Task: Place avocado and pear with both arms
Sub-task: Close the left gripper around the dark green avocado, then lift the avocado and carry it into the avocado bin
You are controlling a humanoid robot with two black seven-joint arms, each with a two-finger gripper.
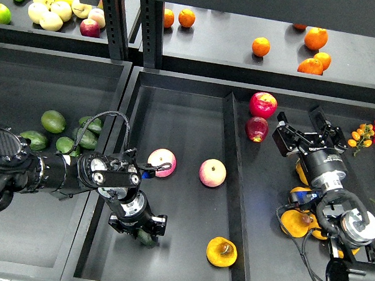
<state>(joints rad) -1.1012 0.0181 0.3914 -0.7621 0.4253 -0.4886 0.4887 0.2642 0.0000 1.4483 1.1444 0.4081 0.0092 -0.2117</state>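
A very dark green avocado (147,239) shows just under my left gripper (138,228), low at the front left of the middle bin (176,115). The gripper points down and looks shut on the avocado; most of the fruit is hidden by it. A yellow-orange pear (222,251) with a brown dimple lies on the middle bin's floor at the front right. My right gripper (301,125) is open and empty over the right bin, beside two red apples (262,104).
Two pink-yellow apples (161,162) (212,173) lie mid-bin. Several green avocados (53,121) fill the left bin. More yellow pears (295,221) lie under my right arm. Oranges (315,38) and pale yellow fruit (51,13) sit on the back shelf. A divider wall (230,180) separates the middle and right bins.
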